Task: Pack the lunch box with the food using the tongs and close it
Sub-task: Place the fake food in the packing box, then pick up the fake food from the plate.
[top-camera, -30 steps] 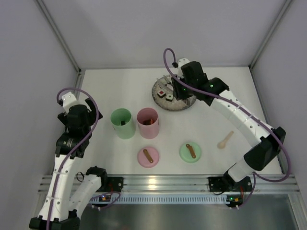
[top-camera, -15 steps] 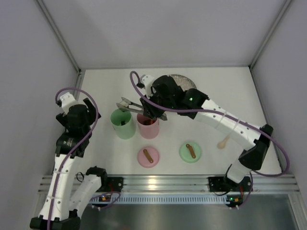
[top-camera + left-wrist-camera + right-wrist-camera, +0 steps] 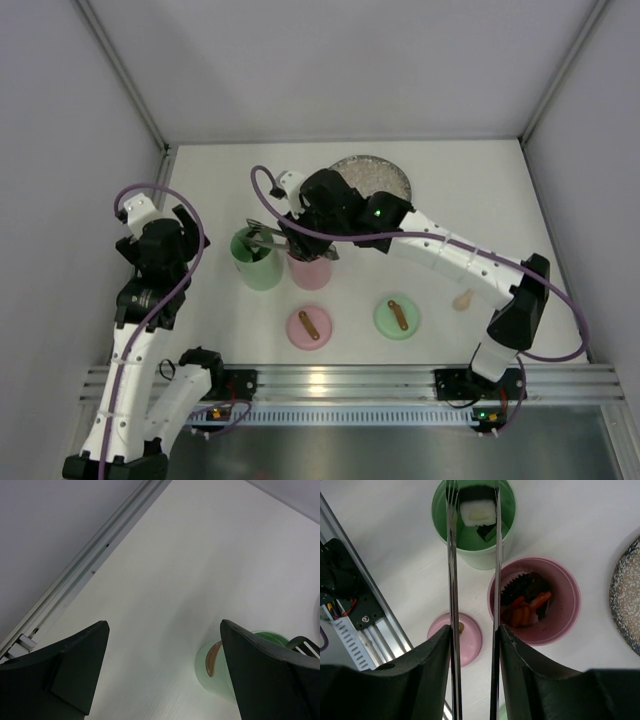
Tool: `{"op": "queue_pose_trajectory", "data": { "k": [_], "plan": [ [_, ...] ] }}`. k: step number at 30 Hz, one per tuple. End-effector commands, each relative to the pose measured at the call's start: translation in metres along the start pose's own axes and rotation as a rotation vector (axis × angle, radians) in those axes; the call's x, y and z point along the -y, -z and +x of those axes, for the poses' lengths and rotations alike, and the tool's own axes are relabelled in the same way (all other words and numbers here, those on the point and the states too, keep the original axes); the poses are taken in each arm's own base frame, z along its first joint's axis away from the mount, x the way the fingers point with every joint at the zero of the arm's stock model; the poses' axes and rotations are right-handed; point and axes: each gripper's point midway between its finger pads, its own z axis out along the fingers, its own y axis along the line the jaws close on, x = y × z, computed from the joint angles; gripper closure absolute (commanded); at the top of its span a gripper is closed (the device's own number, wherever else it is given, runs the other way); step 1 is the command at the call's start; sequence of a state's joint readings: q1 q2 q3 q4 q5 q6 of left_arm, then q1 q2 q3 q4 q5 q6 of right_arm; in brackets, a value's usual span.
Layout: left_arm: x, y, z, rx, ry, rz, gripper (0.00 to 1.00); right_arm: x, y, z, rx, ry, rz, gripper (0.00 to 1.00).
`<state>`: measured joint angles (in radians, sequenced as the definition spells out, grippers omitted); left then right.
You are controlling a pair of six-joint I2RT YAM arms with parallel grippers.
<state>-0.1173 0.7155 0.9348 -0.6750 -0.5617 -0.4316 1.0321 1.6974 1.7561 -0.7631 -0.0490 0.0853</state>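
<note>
The slim silver tongs (image 3: 452,580) reach out over the open green container (image 3: 262,275), with their two thin arms slightly apart and their tips above its mouth. A white-and-black sushi roll (image 3: 477,509) lies inside, between the tips. The open pink container (image 3: 567,615) just beside it holds an orange shrimp (image 3: 525,611) and dark pieces. The pink lid (image 3: 309,326) and the green lid (image 3: 397,317) lie flat nearby.

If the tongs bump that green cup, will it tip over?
Maybe. The green cup stands upright and fairly tall, so a rim bump could tip it. It looks light, holding little besides a sushi piece; the tongs might just slide it.
</note>
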Motion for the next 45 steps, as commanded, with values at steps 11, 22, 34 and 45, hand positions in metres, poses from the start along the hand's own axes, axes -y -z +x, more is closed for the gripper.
{"op": "queue_pose_trajectory", "data": {
  "k": [11,22,34,45],
  "plan": [
    [0.0,0.004,-0.007,0.031,0.017,0.014,0.01,-0.012,0.041,-0.057,0.237,0.025,0.001,0.57],
    [0.001,0.004,-0.006,0.029,0.022,0.025,0.01,0.085,0.102,-0.062,0.366,-0.133,0.262,0.56],
    [0.006,0.003,-0.004,0.014,0.018,0.045,0.01,0.203,0.071,0.029,0.169,-0.242,0.433,0.52],
    [0.009,0.002,-0.001,0.001,0.01,0.057,0.01,0.266,0.017,0.095,-0.04,-0.219,0.454,0.52]
  ]
}}
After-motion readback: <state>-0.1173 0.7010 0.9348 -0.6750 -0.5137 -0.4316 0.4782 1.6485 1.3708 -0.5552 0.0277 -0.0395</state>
